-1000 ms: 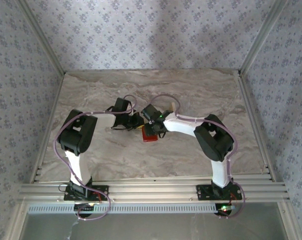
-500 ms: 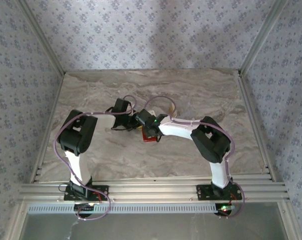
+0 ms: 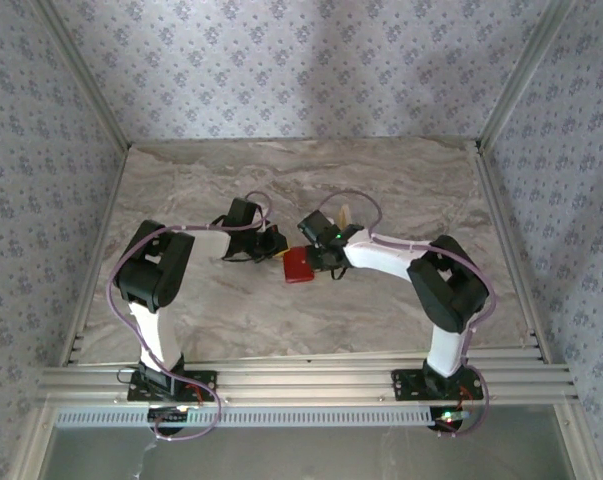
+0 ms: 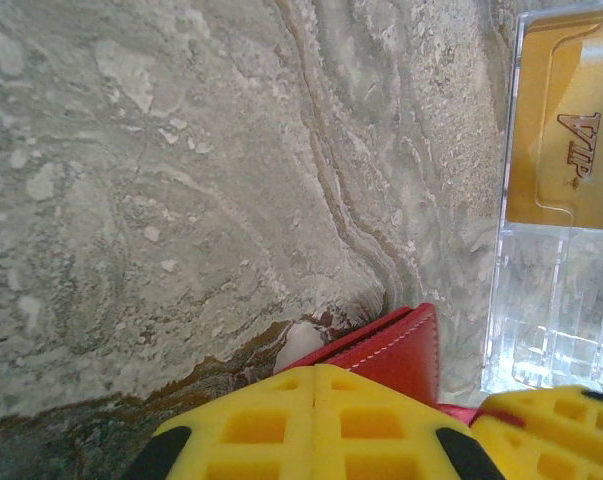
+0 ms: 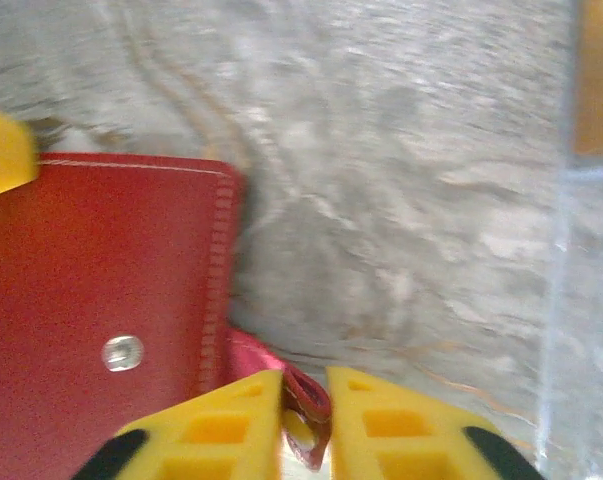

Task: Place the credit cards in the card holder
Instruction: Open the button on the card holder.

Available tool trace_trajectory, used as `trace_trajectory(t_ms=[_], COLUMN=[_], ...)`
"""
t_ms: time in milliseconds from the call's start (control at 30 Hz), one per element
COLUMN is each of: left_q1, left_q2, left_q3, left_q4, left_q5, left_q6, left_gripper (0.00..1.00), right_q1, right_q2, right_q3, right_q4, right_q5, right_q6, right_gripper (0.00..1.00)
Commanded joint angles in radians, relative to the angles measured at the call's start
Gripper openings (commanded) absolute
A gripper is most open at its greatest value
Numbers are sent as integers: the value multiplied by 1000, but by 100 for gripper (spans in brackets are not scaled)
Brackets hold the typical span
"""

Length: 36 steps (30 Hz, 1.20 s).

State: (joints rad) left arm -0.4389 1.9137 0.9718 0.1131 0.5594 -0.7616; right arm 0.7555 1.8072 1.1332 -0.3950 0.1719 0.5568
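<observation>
My right gripper [image 5: 304, 388] has its yellow fingers [image 5: 221, 420] pinched on a red fold at the edge of the small red square card holder [image 5: 101, 270]. Its pale snap dot [image 5: 122, 352] sits just to their left. My left gripper [image 4: 459, 405] sits over a corner of the holder; I cannot tell whether it grips. The gold-yellow credit card [image 4: 566, 120] lies in a clear plastic case [image 4: 551, 320] near the holder, on the marbled grey table [image 4: 181, 200].

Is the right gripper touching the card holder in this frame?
Touching. In the right wrist view, the jaws of the right gripper are nearly closed, with a red edge of the card holder pinched between them.
</observation>
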Motion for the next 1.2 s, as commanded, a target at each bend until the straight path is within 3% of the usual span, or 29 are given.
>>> trace_trajectory(t_ms=[0,167,300,367,467,600,700,967,1167], left_q1=[9,-3,-7,-8,-9,-9,-9,-9,-9], left_q2=[62,51,52,54,58,65,65,60,72], left_q3=[-64,-59,-59,-59,-59,-59,-61,-64,-71], left_q4=[-187,-194,-197,-194,-193,-191,-190,-193,-182], left_q5=[-154,-162,-169,-168,-170,-169,-167,-172,-173], left_q6=[2,4,0,-2,-6,-12,-17,-21,-41], left_gripper=[2,2,2,2,2,1,1,1,1], right_q1=[2,30,83,94,86,39,-8,-46,-56], right_q2=[-19,-29,-70,-92,-83,-18,21,50,72], right_q3=[-17,-1,51,98,141,152,102,5,-22], right_q4=[-58,-128,-193,-165,-109,13,123,110,156], right_q5=[102,289,391,330,132,-151,-255,-201,-283], right_q6=[64,114,90,53,25,59,99,126,135], right_gripper=[30,43,46,42,36,37,37,41,43])
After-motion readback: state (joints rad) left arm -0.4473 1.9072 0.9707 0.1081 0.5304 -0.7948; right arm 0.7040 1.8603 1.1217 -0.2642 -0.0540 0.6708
